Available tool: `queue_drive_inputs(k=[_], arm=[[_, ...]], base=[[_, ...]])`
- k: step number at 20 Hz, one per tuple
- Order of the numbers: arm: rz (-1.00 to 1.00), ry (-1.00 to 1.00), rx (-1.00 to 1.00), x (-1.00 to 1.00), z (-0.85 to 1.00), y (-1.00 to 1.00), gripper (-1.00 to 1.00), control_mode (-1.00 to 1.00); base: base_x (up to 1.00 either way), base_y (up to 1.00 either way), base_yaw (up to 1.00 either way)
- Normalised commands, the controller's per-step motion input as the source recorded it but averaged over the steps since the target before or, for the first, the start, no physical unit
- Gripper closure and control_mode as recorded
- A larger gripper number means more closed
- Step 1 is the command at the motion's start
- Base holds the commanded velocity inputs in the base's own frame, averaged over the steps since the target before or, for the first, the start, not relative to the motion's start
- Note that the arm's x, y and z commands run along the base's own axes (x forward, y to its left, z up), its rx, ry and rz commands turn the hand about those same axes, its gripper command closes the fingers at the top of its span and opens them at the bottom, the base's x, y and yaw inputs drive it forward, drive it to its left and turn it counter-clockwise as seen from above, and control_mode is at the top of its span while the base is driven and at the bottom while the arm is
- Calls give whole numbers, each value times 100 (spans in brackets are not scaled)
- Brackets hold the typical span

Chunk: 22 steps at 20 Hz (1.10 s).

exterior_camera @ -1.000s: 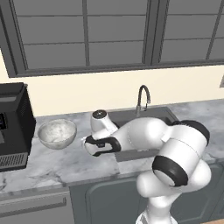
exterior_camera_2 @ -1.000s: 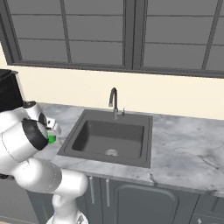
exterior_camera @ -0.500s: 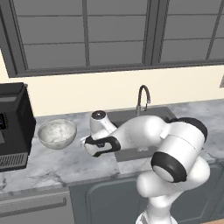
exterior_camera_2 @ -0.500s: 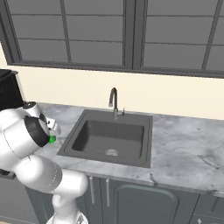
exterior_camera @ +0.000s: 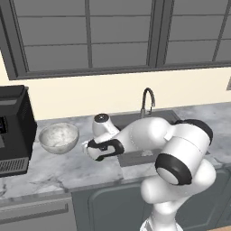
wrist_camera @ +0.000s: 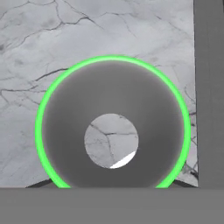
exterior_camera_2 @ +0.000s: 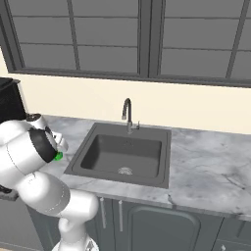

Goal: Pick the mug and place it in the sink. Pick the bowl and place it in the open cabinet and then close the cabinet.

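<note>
The green mug (wrist_camera: 111, 61) stands on the marble counter directly under my hand, and I look straight down into it. My gripper (wrist_camera: 111, 184) is open, with a dark fingertip showing at each side of the mug's rim. From the right base view a sliver of the mug (exterior_camera_2: 58, 157) peeks out under the wrist, left of the sink (exterior_camera_2: 122, 154). The speckled bowl (exterior_camera: 58, 136) sits on the counter to the left of my hand, apart from it. The sink (exterior_camera: 135, 119) lies just behind the forearm. The tall cabinet is out of view.
A black coffee machine (exterior_camera: 13, 128) stands at the far left of the counter beside the bowl. The curved faucet (exterior_camera_2: 127, 112) rises behind the basin. Marble counter (exterior_camera_2: 211, 166) runs on to the right of the sink. Dark-framed windows span the wall above.
</note>
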Motion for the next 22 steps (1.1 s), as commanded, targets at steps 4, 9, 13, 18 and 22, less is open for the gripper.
queue_drive_inputs(k=[4,9,13,18,22], arm=[[-1,-7,0,-10,-1,-8,100,-100],[-6,-11,0,-13,7,-25,100,-100],[-14,-1,0,-1,17,-39,100,-100],[-9,0,0,6,31,-50,100,-100],[-2,0,0,7,27,-53,100,-100]], base=[[0,0,0],[0,0,0],[0,0,0],[0,0,0],[0,0,0]])
